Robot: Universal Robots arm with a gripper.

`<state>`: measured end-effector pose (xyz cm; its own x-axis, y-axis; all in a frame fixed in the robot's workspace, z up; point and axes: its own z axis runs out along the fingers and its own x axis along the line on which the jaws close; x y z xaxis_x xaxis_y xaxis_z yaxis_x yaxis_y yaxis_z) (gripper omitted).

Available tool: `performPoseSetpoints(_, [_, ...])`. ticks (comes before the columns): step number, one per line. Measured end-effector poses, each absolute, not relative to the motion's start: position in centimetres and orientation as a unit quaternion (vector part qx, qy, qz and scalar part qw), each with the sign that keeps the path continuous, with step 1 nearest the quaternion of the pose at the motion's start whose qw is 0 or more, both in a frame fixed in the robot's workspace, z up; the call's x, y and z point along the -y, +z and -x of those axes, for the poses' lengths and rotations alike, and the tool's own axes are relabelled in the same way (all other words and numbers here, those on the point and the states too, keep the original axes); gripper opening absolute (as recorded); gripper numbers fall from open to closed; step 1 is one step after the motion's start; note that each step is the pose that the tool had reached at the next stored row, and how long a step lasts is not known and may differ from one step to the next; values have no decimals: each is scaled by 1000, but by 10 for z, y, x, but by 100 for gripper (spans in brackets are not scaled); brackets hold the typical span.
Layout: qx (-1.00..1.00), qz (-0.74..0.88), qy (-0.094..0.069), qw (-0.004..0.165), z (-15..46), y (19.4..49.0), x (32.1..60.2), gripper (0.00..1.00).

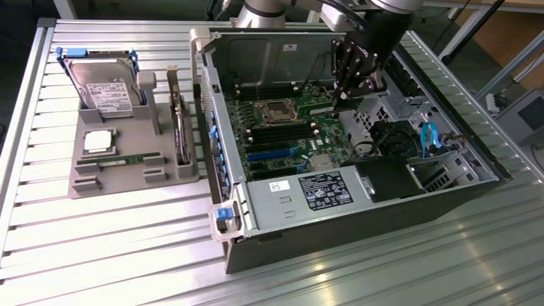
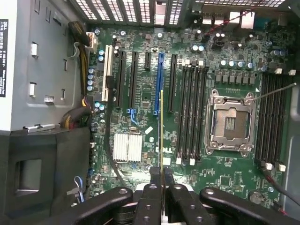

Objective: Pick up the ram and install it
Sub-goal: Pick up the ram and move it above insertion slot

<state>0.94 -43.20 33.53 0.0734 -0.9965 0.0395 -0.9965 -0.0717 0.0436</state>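
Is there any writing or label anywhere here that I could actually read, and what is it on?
Nothing reads clearly.
Hard drive: white label, print too small.
Power supply: white and dark stickers, unreadable.
Case wall: small white sticker, unreadable.
Grey power supply side in the wrist view: sideways label, blurred.
Ram in the gripper: seen edge-on, no text visible.

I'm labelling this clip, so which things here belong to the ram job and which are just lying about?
Job in hand:
- gripper, shut on the ram
- ram, held edge-on above the motherboard
- motherboard with its empty black memory slots

Lying about:
- hard drive on the grey holder
- second memory stick
- expansion card
- processor
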Motion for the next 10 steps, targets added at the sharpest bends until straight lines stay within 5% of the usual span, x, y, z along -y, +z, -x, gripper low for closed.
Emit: performPoseSetpoints(10, [681,-731,0,30,-11,335,406,12])
